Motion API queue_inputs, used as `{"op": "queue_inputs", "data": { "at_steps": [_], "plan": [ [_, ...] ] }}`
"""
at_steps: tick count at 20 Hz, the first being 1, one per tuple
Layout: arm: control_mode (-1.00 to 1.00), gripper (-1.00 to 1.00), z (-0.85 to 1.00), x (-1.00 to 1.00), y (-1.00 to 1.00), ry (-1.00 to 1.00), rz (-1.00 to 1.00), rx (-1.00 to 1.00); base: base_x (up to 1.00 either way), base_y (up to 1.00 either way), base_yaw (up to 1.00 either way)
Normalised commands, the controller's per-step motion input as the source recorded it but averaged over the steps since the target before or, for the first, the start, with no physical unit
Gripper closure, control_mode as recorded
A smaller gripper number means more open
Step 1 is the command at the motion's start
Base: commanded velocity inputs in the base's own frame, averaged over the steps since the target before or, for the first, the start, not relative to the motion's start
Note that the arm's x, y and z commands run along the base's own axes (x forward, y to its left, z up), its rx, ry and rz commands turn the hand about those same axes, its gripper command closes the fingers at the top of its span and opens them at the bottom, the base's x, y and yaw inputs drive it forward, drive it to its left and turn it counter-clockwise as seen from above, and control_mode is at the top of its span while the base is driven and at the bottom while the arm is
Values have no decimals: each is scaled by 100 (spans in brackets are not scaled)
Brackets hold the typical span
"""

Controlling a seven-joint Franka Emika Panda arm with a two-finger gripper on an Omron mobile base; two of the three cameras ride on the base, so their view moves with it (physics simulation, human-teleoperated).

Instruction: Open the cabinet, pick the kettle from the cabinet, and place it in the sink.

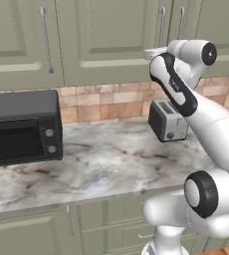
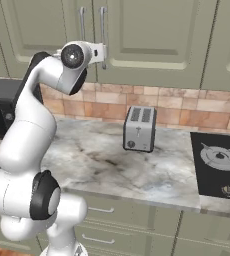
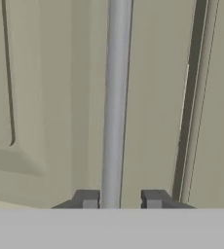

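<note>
The cabinet (image 1: 111, 35) (image 2: 152, 30) hangs above the counter with both sage-green doors closed. In the hand view one long silver bar handle (image 3: 116, 97) runs upright between my two dark fingertips (image 3: 87, 199). My gripper (image 3: 120, 199) straddles it, still open: the left tip is against the bar and a narrow gap shows at the right tip. From the base views my hand (image 2: 99, 52) (image 1: 155, 53) is raised against the door at the lower end of a handle (image 2: 103, 25). The kettle is hidden behind the closed doors. The sink is out of view.
A boxy silver toaster (image 1: 167, 121) (image 2: 139, 129) stands on the marble counter (image 1: 111, 164) below my hand. A black microwave (image 1: 22, 127) sits at the left. A black cooktop (image 2: 219, 165) lies at the right. Low green cupboards (image 2: 137, 225) run under the counter.
</note>
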Motion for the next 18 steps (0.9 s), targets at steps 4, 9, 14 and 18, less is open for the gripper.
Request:
{"op": "queue_inputs", "data": {
  "at_steps": [4,9,14,18],
  "plan": [
    [-100,100,1,-10,36,0,0,0,0,0,0],
    [-100,100,5,-18,33,3,0,0,0,0,0],
    [-100,100,8,-22,32,6,0,0,0,0,0],
    [-100,100,11,-30,33,3,0,-2,0,0,0]
  ]
}}
